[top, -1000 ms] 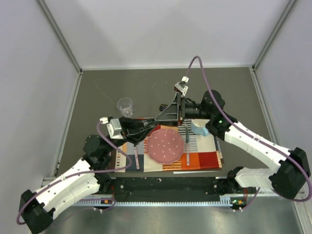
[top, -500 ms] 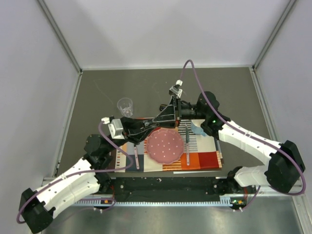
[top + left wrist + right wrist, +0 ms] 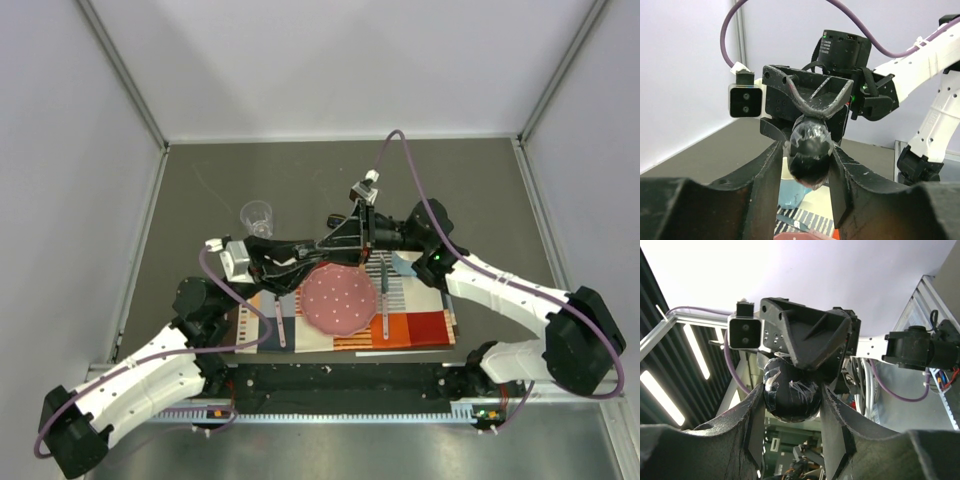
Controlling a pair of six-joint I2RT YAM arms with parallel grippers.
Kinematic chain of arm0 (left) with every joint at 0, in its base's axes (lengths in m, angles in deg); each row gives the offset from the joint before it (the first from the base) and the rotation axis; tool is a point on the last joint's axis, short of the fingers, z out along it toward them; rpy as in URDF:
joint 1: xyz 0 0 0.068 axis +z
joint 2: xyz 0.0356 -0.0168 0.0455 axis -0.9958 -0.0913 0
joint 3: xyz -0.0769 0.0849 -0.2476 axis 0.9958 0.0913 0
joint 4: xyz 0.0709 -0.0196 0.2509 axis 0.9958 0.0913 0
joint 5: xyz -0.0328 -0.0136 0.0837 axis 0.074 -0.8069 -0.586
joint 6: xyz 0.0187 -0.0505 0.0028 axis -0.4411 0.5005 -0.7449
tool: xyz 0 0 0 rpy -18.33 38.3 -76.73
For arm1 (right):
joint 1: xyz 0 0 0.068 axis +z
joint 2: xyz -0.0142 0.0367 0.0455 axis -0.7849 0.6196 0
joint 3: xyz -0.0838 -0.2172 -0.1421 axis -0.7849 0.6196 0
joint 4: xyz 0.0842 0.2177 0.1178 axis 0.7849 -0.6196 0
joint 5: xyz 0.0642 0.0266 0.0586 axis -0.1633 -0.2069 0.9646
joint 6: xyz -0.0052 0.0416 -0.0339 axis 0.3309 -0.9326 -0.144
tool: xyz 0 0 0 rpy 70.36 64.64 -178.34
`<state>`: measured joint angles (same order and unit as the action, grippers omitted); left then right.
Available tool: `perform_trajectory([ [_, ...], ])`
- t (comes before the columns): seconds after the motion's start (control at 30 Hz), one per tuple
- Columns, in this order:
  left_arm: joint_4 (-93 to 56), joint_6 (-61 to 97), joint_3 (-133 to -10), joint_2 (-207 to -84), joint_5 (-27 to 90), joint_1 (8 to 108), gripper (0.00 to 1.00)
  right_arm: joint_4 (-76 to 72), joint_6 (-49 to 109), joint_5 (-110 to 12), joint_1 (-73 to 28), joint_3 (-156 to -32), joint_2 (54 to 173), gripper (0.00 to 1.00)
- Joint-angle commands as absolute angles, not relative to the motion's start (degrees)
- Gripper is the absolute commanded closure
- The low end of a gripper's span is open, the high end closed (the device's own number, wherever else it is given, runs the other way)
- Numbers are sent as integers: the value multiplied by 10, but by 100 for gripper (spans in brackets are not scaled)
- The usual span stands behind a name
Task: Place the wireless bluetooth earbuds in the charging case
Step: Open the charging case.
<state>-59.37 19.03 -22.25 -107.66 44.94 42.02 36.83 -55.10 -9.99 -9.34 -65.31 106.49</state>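
1. Grey tabletop (image 3: 300, 180), white walls. The case (image 3: 809, 155) is off the surface, in mid-air at the centre of the top view, over the upper edge of the placemat (image 3: 420, 325).
2. Left gripper (image 3: 807, 167) is opening around the case. Right gripper (image 3: 792, 400) faces it and is closed on the same case.
3. Step, likely: a two-arm hold to open the lid or hand the case over; the lid looks shut. Next calls for one claw to steady the case and the other to lift the lid, then finding the buds.
4. Hidden: buds are not visible anywhere, and the hinge and seam are unclear. The mug (image 3: 405, 262) is mostly behind the right arm. Plate (image 3: 340, 300) and cup (image 3: 257, 215) sit nearby.

charging case (image 3: 809, 150) over mat (image 3: 420, 325), behind plate (image 3: 340, 300)
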Motion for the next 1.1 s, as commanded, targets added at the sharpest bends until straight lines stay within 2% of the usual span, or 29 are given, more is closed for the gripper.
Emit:
perform_trajectory([
  [0.0, -644, 207, -208, -1067, 425, 420, 53, 448, -575, -109, -88, -654, 1060, 100],
  [0.17, -647, 212, -206, -1068, 422, 420, 53, 455, -579, -110, -88, -653, 1062, 100],
  [0.33, -655, 207, -206, -1071, 422, 420, 66, 449, -578, -109, -88, -652, 1063, 100],
  [0.57, -666, 200, -211, -1078, 430, 420, 73, 423, -568, -108, -88, -651, 1064, 100],
  [0.67, -667, 205, -212, -1079, 428, 420, 67, 413, -564, -109, -87, -650, 1064, 100],
  [0.7, -667, 206, -212, -1079, 428, 420, 59, 412, -564, -110, -88, -650, 1064, 100],
  [0.73, -668, 206, -212, -1079, 428, 420, 56, 411, -563, -110, -88, -649, 1064, 100],
  [0.83, -668, 207, -212, -1078, 426, 420, 53, 408, -562, -113, -87, -648, 1064, 100],
  [0.9, -668, 208, -212, -1079, 424, 420, 52, 406, -560, -114, -88, -648, 1064, 100],
  [0.93, -668, 207, -212, -1078, 424, 420, 56, 407, -561, -114, -89, -647, 1064, 100],
  [1.07, -666, 209, -211, -1081, 423, 420, 58, 412, -564, -113, -88, -648, 1065, 100],
])
